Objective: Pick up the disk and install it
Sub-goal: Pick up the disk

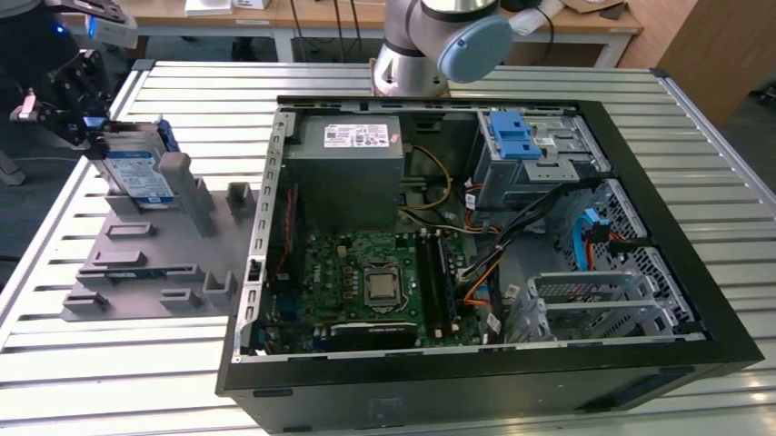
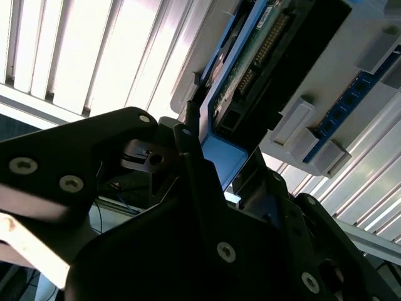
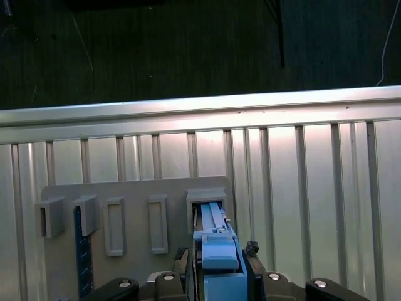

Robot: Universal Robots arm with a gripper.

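Exterior view: a slatted metal tabletop [image 1: 122,363] carries an open black computer case [image 1: 485,386] lying on its side. To the exterior view's left of the case sits a grey holder plate [image 1: 158,263] with raised slots. The disk [image 1: 136,173] stands upright on edge in the far slot of that plate, well apart from the case. It is a silver drive in a blue carrier, with a white-and-blue label facing the camera (the print is too small to read).

The gripper [image 1: 94,134] is at the disk's upper end. In the first wrist view, its two black fingers [image 3: 250,249] press against opposite sides of the blue carrier [image 3: 213,222], so it is closed onto the disk while the disk sits in its slot. The second wrist view shows one finger [image 2: 188,147] against the carrier's edge, beside the drive's green circuit board [image 2: 250,56].

Inside the case, a grey power supply [image 1: 352,186] bears a white sticker [image 1: 360,136] with unreadable text. A metal drive cage [image 1: 546,159] has blue latches [image 1: 515,136].
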